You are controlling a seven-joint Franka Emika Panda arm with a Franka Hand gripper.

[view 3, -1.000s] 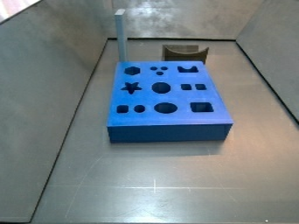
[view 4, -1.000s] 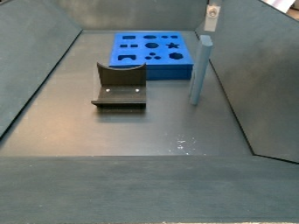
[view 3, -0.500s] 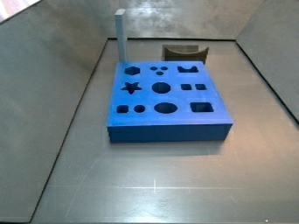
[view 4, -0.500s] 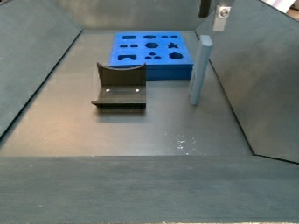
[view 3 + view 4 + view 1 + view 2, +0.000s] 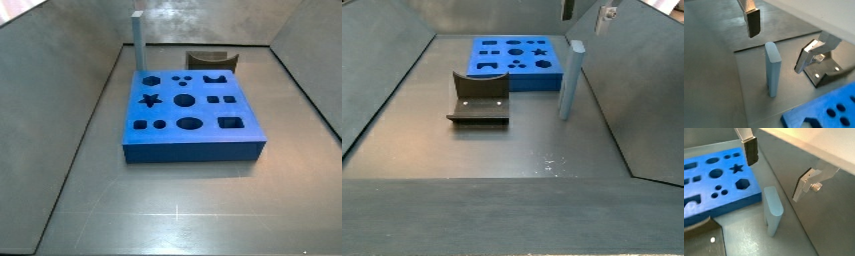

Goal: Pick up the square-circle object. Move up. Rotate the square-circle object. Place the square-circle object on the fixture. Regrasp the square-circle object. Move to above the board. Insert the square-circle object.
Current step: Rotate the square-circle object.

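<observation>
Grey-blue bar [image 5: 772, 68] [image 5: 773, 216] [image 5: 571, 80] [image 5: 136, 40] upright on the floor, beside the blue board's [image 5: 516, 60] [image 5: 193, 125] short edge, apart from it. Dark fixture [image 5: 478, 98] [image 5: 210, 60] near the board, clear of the bar. Claw [image 5: 784, 32] [image 5: 777, 168] high above the bar, released and holding nothing, silver fingers [image 5: 752, 21] [image 5: 749, 149] spread wide, bar untouched.

Open floor around the upright bar

The square-circle object [image 5: 569, 80] stands alone beside the board [image 5: 513, 62]; the gripper [image 5: 774, 175] hangs above it, jaws apart, the fixture [image 5: 478, 98] well apart.
</observation>
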